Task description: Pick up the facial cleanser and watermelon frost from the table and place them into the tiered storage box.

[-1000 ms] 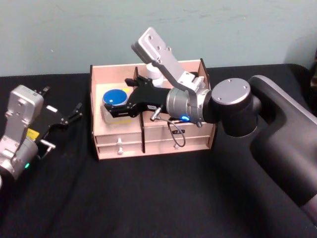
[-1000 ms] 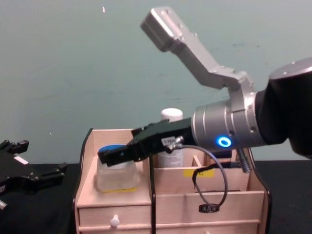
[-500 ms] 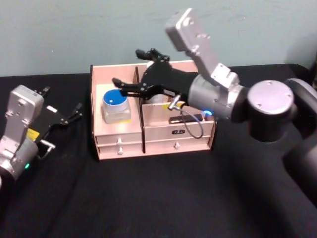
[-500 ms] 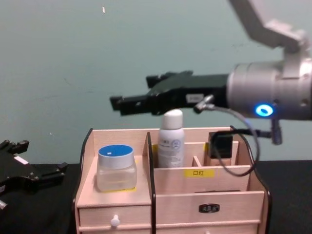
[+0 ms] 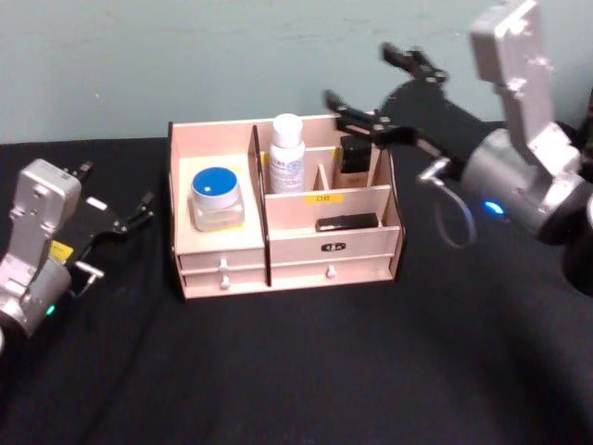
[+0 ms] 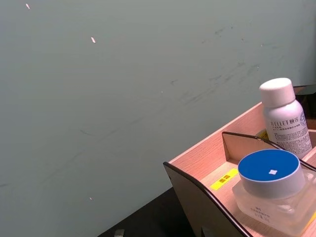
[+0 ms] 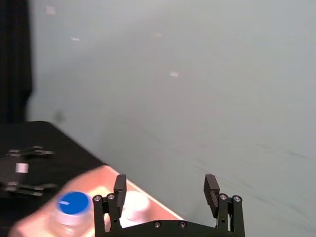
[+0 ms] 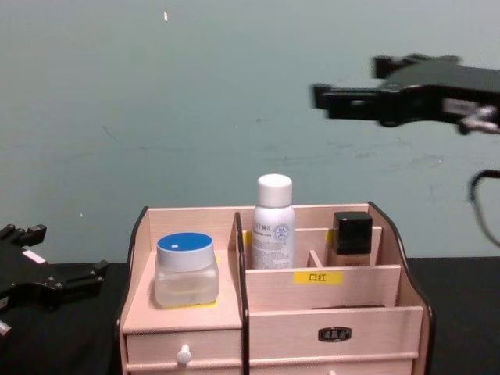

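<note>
Items sit in the box (image 5: 222,269): jar (image 5: 217,197) on the left shelf, white bottle (image 5: 286,153) upright behind the divider. Right gripper (image 5: 382,89) hangs spread, empty, above the box. Left gripper (image 5: 116,222) is parked aside, prongs apart.

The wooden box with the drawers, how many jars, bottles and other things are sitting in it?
Jars with a blue lid: 1
White bottles: 1
Dark-capped bottles: 1
Flat black items: 1
Total in the tiered storage box: 4
</note>
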You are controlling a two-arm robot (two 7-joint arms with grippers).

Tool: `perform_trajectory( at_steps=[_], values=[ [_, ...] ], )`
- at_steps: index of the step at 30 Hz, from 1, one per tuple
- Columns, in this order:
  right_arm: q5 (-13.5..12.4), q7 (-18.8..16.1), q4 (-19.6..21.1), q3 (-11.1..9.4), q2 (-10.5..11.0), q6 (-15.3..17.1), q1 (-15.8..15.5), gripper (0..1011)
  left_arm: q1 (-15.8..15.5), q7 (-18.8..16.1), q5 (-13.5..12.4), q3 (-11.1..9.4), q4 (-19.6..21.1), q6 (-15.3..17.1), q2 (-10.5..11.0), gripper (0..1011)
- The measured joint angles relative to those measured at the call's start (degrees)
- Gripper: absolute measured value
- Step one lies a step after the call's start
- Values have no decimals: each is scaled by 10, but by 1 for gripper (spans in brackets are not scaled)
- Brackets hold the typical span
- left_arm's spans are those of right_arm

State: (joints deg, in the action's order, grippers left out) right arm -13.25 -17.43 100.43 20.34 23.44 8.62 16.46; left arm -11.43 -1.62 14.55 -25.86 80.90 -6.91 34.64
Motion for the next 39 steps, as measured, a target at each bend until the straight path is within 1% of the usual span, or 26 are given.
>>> perform_trajectory(
  at_steps=[3,4,5,6,8,9,11,12,13,16,22,26,39],
  values=[
    [4,18,7,-21,4,-4,-20,1002,0,0,0,0,0,0,0,1010],
    [7,30,11,-36,5,-5,-33,1002,0,0,0,0,0,0,0,1010],
    [8,35,12,-41,6,-6,-39,1002,0,0,0,0,0,0,0,1010],
    [11,44,13,-53,7,-6,-50,1002,0,0,0,0,0,0,0,1010],
    [14,51,13,-63,7,-7,-59,1002,0,0,0,0,0,0,0,1010],
    [17,59,12,-73,7,-7,-67,1002,0,0,0,0,0,0,0,1010],
    [23,68,6,-84,7,-9,-76,1002,0,0,0,0,0,0,0,1010],
    [23,68,6,-84,7,-9,-76,1002,0,0,0,0,0,0,0,1010],
    [27,73,1,-90,6,-9,-81,1002,0,0,0,0,0,0,0,1010],
    [32,79,-11,-99,2,-12,-89,1003,0,0,0,0,0,0,0,1010],
    [34,77,-43,-111,-8,-10,-96,1003,0,0,0,0,0,0,0,1009],
    [33,69,-64,-113,-13,3,-96,1002,0,0,0,0,0,0,0,1009],
    [33,69,-60,-113,-12,2,-96,1003,0,0,0,0,0,0,0,1010]
  ],
)
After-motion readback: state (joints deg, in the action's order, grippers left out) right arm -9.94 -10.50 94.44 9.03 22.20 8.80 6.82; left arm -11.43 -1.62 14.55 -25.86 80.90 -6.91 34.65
